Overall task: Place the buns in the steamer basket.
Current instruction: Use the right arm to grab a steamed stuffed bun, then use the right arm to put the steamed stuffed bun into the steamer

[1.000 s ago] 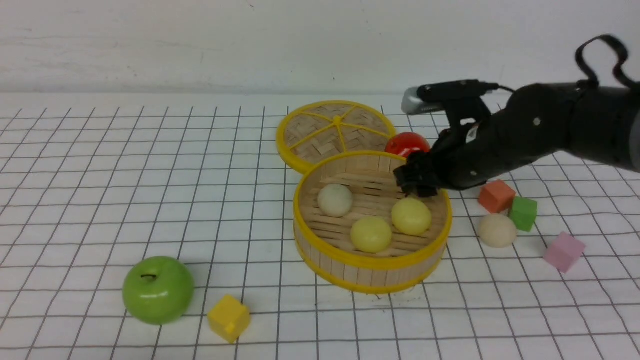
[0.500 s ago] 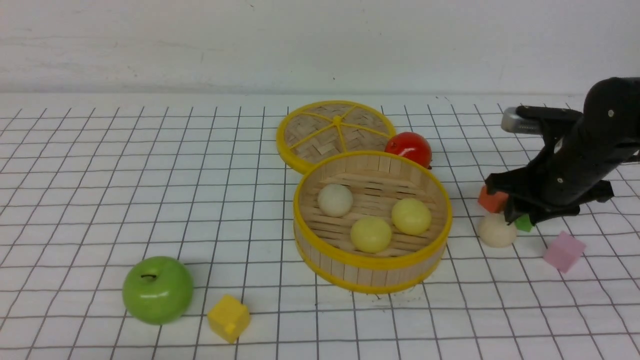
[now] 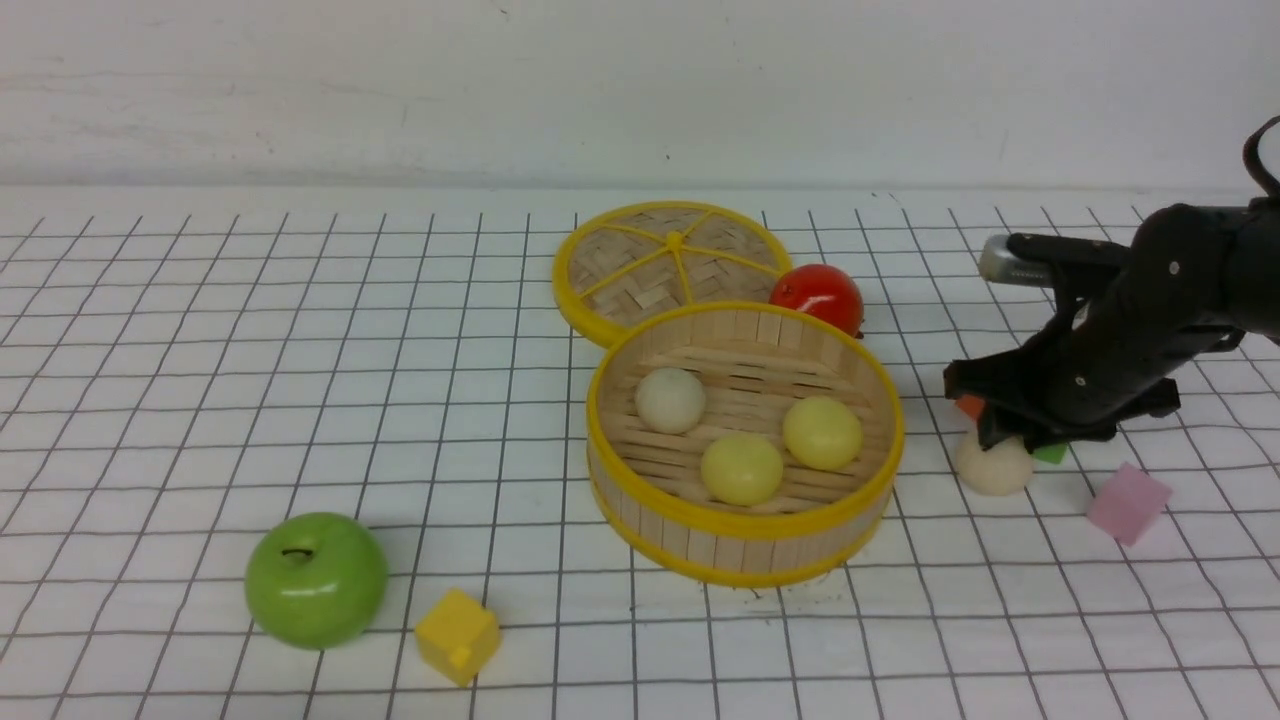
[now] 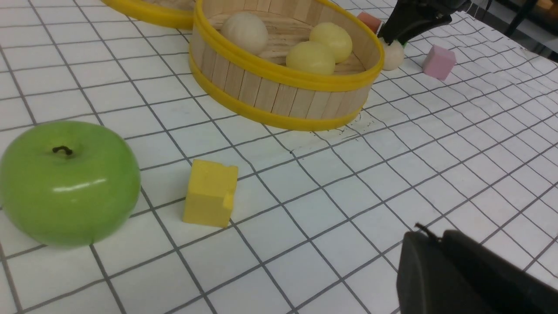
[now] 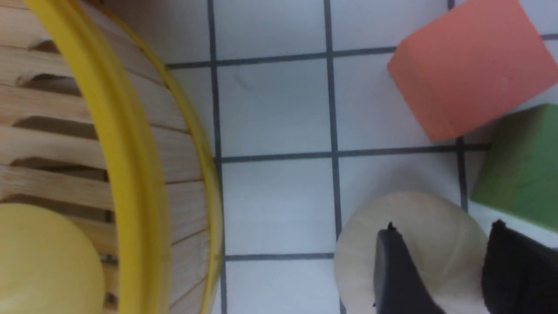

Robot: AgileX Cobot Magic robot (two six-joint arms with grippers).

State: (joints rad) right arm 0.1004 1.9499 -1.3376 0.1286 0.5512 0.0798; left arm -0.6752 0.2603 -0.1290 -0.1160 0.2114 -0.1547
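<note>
The steamer basket [image 3: 745, 515] stands mid-table and holds three buns: one cream-white [image 3: 670, 400] and two pale yellow [image 3: 742, 468] [image 3: 822, 432]. The fourth bun [image 3: 993, 468], cream-white, lies on the table to the basket's right. My right gripper [image 3: 1000, 435] is open and hovers just above this bun. In the right wrist view its jaws [image 5: 442, 226] stand apart over the bun [image 5: 427, 226], beside the basket's rim [image 5: 126, 165]. My left gripper [image 4: 429, 237] is shut and empty, well above the table near the front. It is out of the front view.
The woven lid [image 3: 672, 262] and a red fruit [image 3: 818, 293] lie behind the basket. An orange cube [image 5: 471, 65], a green cube [image 5: 518, 165] and a pink cube [image 3: 1128, 503] crowd the loose bun. A green apple [image 3: 316, 578] and a yellow cube [image 3: 458, 635] sit front left.
My right gripper left the basket, where it hung over a yellow bun, and swung right to the loose cream-white bun. It has since shifted slightly left over it.
</note>
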